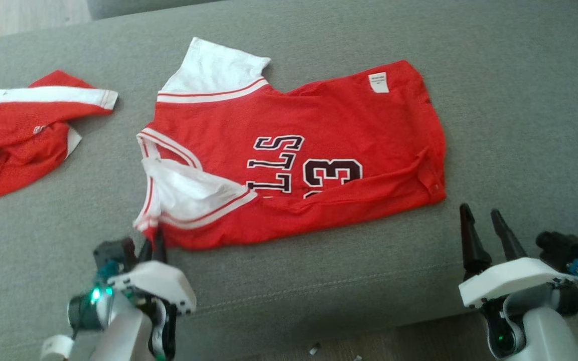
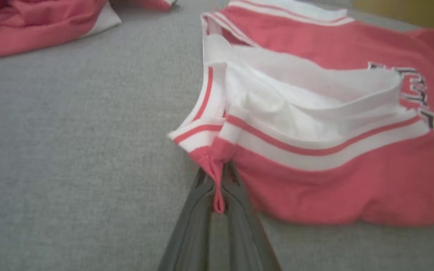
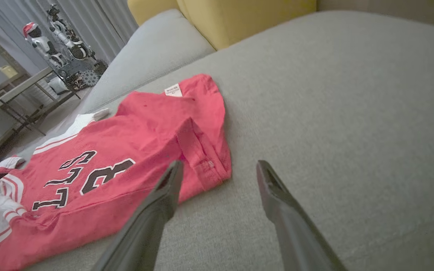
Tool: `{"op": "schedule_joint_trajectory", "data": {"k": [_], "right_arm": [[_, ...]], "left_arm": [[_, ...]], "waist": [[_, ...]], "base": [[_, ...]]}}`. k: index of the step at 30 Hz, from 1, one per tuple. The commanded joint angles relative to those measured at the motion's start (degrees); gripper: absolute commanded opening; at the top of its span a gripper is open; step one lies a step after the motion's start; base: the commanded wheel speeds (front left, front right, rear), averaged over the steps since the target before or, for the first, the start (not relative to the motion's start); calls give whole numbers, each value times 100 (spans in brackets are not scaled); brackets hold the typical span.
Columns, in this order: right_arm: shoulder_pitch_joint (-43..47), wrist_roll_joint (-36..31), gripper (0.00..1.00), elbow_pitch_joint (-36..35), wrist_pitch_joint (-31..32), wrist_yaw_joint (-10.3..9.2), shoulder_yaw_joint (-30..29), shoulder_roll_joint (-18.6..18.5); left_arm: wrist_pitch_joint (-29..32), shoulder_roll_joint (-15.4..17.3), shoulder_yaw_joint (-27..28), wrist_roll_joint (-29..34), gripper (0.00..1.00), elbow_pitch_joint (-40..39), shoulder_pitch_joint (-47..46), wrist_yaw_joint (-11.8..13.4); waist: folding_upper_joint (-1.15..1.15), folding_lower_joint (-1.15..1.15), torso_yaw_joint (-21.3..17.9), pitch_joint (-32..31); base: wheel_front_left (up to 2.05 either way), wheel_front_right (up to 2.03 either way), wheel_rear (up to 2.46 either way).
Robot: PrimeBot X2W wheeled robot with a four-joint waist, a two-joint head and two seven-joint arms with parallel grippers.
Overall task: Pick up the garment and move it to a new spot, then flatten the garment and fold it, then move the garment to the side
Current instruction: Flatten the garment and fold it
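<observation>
The left pincer (image 2: 219, 178) is pinched shut on the near corner of the red shirt (image 1: 319, 125), which lies on the gray sofa (image 1: 520, 100). The right pincer (image 1: 487, 218) hangs spread apart by the other near corner. I think this is the flatten-and-fold step, so the right one should grab its corner next; the bunched white sleeve (image 1: 188, 193) and a second red top (image 1: 13, 135) at the left could get in the way.

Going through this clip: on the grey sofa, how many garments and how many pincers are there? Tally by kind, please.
Garments: 2 (numbered red jersey, crumpled red-and-white garment)
Pincers: 2 (left pincer shut on the jersey's near corner, right pincer open, holding nothing)
Total: 4
</observation>
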Motion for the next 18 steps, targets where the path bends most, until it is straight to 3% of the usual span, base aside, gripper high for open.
{"op": "schedule_joint_trajectory", "data": {"k": [1, 8, 14, 15, 16, 18], "right_arm": [[-275, 235, 100, 37, 64, 36, 19, 53], [-873, 1028, 100, 1159, 183, 36, 0, 66], [-1444, 1218, 100, 1987, 52, 36, 86, 67], [-1540, 1271, 96, 2095, 17, 36, 85, 67], [-1637, 1324, 79, 2201, -13, 36, 74, 67], [-1827, 1166, 100, 2452, -136, 36, -7, 67]], "left_arm": [[-68, 57, 236, 20, 0, -466, -125, 40], [-71, 48, 225, 256, 0, -1393, 176, 54], [-71, 42, 123, 326, 0, -1687, 208, 41], [-71, 41, 103, 326, 0, -1722, 200, 37], [-71, 41, 81, 325, 0, -1751, 192, 34], [-71, 39, 46, 315, 0, -1799, 180, 30]], "waist": [[0, 0, 71, 51], [0, 0, 315, 219], [0, 0, 496, 413], [0, 0, 523, 442], [0, 0, 548, 467], [0, 0, 588, 509]], "base": [[0, 0, 0], [0, 0, 0], [0, 0, 0], [0, 0, 0], [0, 0, 0], [0, 0, 0]]}}
